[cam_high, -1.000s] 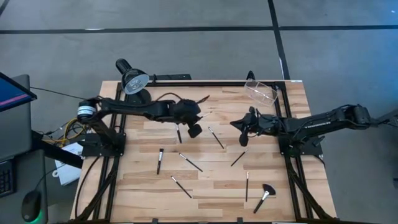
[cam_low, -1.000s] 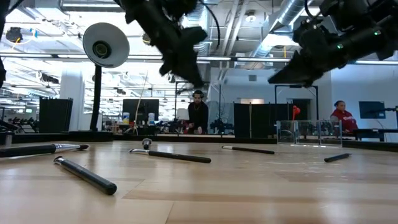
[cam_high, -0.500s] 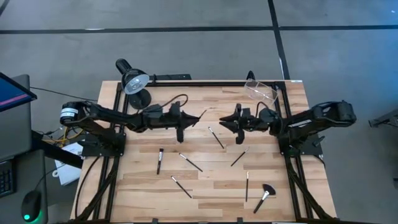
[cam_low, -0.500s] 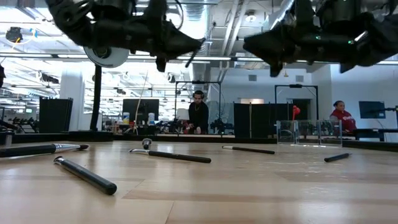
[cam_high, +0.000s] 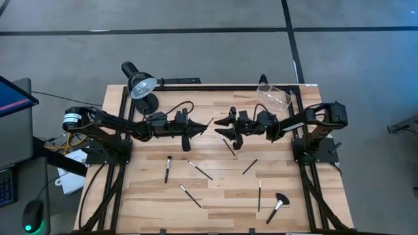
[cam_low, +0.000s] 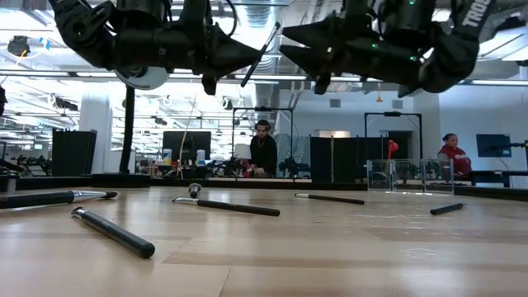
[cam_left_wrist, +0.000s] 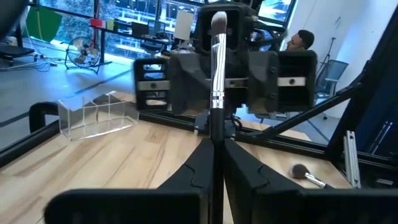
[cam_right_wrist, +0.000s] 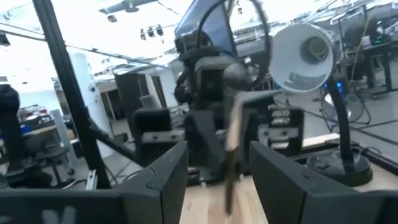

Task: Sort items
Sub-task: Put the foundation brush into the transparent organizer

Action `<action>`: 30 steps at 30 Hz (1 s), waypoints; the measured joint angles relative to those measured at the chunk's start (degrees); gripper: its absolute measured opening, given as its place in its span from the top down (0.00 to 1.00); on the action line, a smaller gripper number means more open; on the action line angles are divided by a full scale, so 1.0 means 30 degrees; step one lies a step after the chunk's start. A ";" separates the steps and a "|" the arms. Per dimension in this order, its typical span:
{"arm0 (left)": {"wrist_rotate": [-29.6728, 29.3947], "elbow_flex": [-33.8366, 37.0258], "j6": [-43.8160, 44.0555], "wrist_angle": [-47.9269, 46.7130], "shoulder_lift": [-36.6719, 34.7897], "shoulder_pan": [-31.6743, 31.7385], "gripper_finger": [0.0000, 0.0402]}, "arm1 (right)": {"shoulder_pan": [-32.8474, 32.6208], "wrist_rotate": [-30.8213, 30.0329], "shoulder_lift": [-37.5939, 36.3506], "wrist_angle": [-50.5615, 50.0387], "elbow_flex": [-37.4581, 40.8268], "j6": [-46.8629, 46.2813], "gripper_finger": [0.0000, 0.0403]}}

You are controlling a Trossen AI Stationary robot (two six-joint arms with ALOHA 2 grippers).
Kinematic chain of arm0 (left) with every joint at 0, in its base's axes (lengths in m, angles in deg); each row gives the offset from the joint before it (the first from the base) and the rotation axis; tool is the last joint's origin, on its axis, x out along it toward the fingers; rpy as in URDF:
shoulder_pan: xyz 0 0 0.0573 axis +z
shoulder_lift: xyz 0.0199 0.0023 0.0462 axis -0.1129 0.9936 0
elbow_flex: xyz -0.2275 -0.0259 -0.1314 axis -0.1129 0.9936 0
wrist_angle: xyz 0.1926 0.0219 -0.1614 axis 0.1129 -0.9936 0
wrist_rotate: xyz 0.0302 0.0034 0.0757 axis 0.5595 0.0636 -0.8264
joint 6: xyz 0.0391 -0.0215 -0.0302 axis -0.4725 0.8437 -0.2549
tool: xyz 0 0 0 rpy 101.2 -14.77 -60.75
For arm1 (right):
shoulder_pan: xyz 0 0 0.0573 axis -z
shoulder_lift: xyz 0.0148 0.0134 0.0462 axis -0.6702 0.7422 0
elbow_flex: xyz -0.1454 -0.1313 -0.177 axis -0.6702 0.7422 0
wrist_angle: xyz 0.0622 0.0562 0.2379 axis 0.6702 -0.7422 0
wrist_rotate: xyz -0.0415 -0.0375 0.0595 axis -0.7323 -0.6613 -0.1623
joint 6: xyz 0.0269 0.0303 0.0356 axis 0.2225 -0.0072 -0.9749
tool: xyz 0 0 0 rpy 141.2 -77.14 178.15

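From above, the left gripper (cam_high: 196,126) and the right gripper (cam_high: 222,122) meet nose to nose over the middle of the table (cam_high: 307,196), likely to pass one brush (cam_high: 210,122) across, while other brushes (cam_high: 201,170) lie toward the near edge. From table height, both arms hang level, well above the wood. The left wrist camera shows its fingers (cam_left_wrist: 193,174) pinching the brush (cam_left_wrist: 217,74) upright; the right wrist camera shows its fingers (cam_right_wrist: 165,171) spread wide.
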 joint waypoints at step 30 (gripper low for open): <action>-0.0003 -0.0022 0.0007 0.0291 0.0007 -0.0403 0.95 | 0.0040 0.0699 -0.0015 -0.1878 -0.2470 0.0662 0.81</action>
